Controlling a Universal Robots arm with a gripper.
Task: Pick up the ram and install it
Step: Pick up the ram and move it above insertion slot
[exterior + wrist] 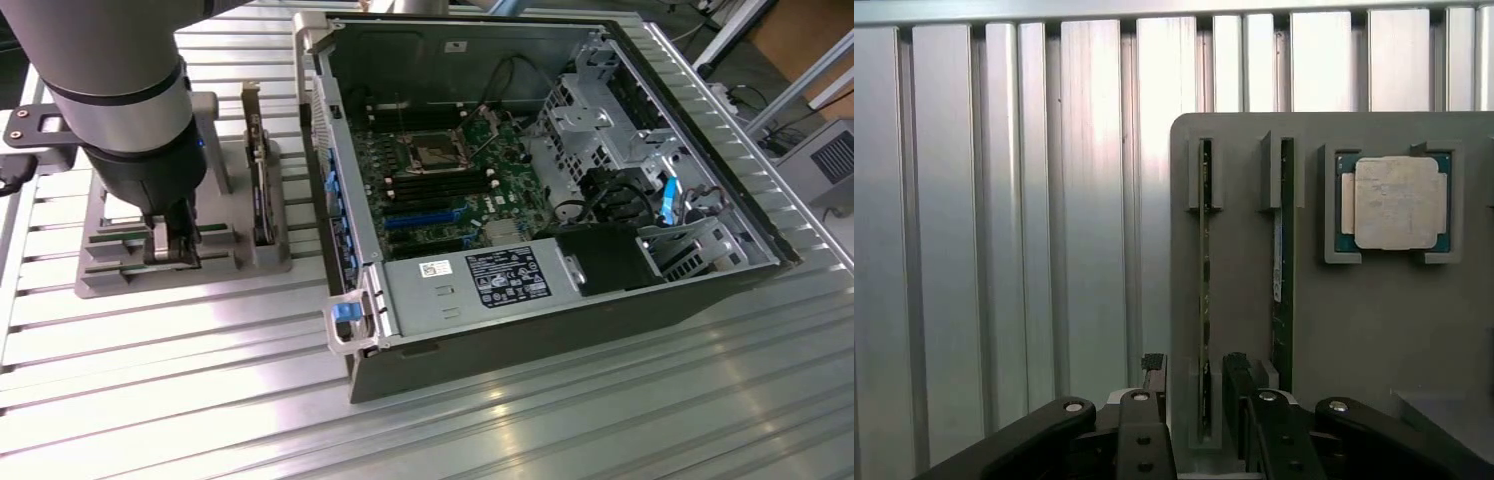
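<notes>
Ram (pixel 1205 250): thin green stick, on edge in slot nearest holder (pixel 1354 320) edge. Gripper (pixel 1194 368) fingers (pixel 1152 372) released, straddling one end, apparently not touching. Likely light, stiff, fragile; pinch flat faces gently, near end.

A ribbed silver worktop (pixel 561 420) of long aluminium slats catches soft glare. Past its far edge, at the exterior view's right, stand pale frame struts (pixel 731 35) and a grey box (pixel 821 165).
</notes>
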